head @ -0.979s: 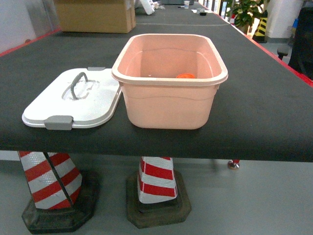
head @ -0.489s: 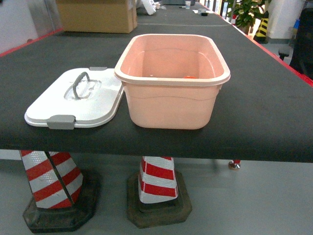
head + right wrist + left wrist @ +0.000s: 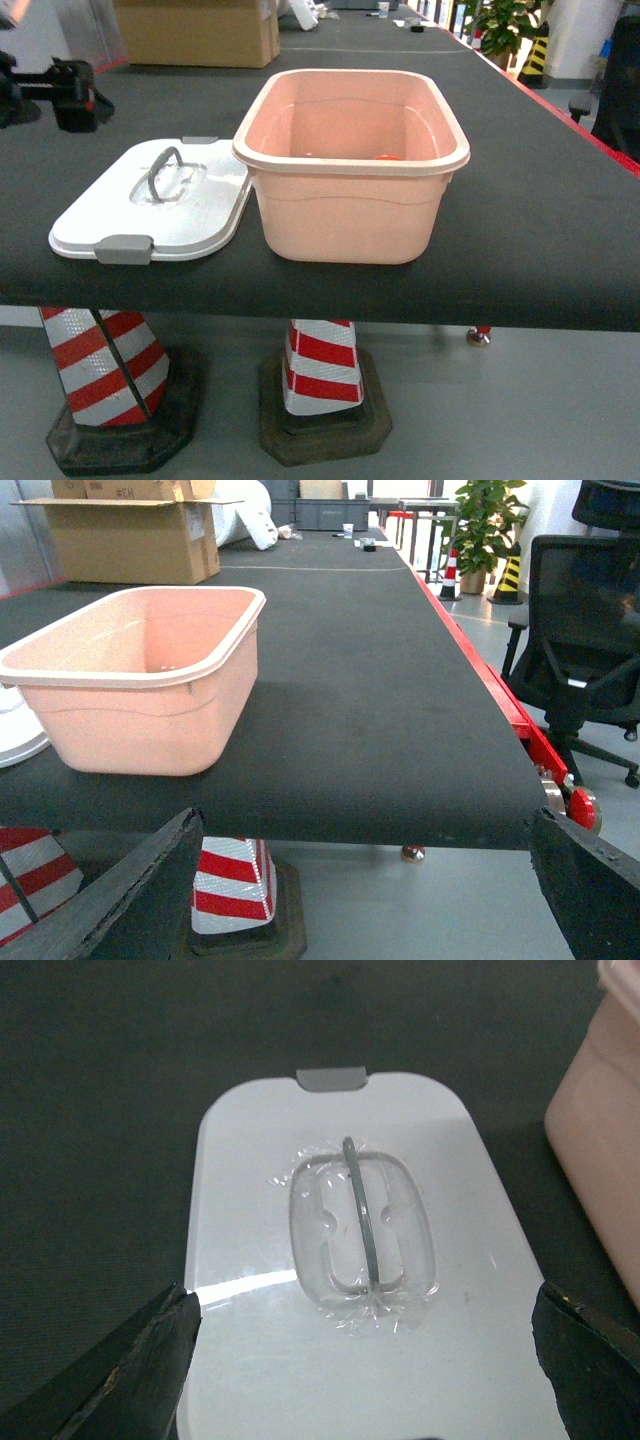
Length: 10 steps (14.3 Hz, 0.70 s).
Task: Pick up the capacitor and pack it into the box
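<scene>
At the far left, the left gripper (image 3: 365, 1360) hangs behind and left of the white lid (image 3: 150, 210), its dark fingers spread wide and holding nothing. The lid lies flat on the black table (image 3: 540, 200), just left of the salmon-pink box (image 3: 350, 165) and tucked close against its rim. Down in the box, a sliver of something orange (image 3: 385, 157) peeks over the near wall; it may be the capacitor, but too little shows to be sure.

To the right of the box, the right gripper (image 3: 370, 900) sits low off the table's front edge, its fingers also wide apart and empty.

The risk I see is at the lid: it lies close to the box's rim, so a careless descent or lift could drag it against the box, nudging the tub or letting the thin handle slip out.
</scene>
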Available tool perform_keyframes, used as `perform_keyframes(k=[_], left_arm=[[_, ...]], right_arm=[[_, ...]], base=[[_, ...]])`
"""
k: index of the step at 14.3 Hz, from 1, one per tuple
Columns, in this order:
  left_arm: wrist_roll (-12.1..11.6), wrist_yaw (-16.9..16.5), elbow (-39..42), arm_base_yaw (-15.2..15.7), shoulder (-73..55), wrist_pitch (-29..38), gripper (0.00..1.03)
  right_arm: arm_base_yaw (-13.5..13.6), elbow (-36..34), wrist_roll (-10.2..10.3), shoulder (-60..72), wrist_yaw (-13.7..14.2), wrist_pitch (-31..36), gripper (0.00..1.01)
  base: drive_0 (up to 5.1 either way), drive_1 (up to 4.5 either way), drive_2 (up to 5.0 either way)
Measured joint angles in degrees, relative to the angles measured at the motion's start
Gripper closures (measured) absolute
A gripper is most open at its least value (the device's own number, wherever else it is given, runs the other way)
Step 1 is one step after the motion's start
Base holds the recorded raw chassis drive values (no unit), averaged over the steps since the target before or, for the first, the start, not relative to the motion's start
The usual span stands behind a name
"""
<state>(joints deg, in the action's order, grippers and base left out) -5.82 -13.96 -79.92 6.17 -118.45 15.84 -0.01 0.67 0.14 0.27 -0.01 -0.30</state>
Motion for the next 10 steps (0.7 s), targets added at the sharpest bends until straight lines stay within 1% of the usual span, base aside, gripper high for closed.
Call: perform_keyframes(k=[2,4,7,8,9,10], left_arm=[[-0.72,0.44,-10.51,-0.81,-8.52,-6.08,0.05],[-2.4,1.33,-18.27,-1.66,-14.49,-9.29,0.05],[-3.63,2.71,-23.56,-2.78,-20.37,-11.15,0.05],[-3.72,3.91,-24.41,-3.08,-21.84,-11.74,0.05],[-3.76,3.98,-25.16,-3.28,-23.1,-12.92,0.05],[-3.78,4.81,-26.25,-3.45,-24.3,-14.49,0.05]], right_arm=[[0.0,0.0,0.0,0.0,0.0,0.0,0.03],[0.0,0.0,0.0,0.0,0.0,0.0,0.03],[0.0,0.0,0.0,0.0,0.0,0.0,0.03],[0.0,0.0,0.0,0.0,0.0,0.0,0.03],[0.0,0.0,0.0,0.0,0.0,-0.02,0.03],[0.0,0.0,0.02,0.0,0.0,0.0,0.03]], base=[[0.0,0.0,0.0],[0.0,0.0,0.0],[0.0,0.0,0.0],[0.0,0.0,0.0],[0.0,0.0,0.0],[0.0,0.0,0.0]])
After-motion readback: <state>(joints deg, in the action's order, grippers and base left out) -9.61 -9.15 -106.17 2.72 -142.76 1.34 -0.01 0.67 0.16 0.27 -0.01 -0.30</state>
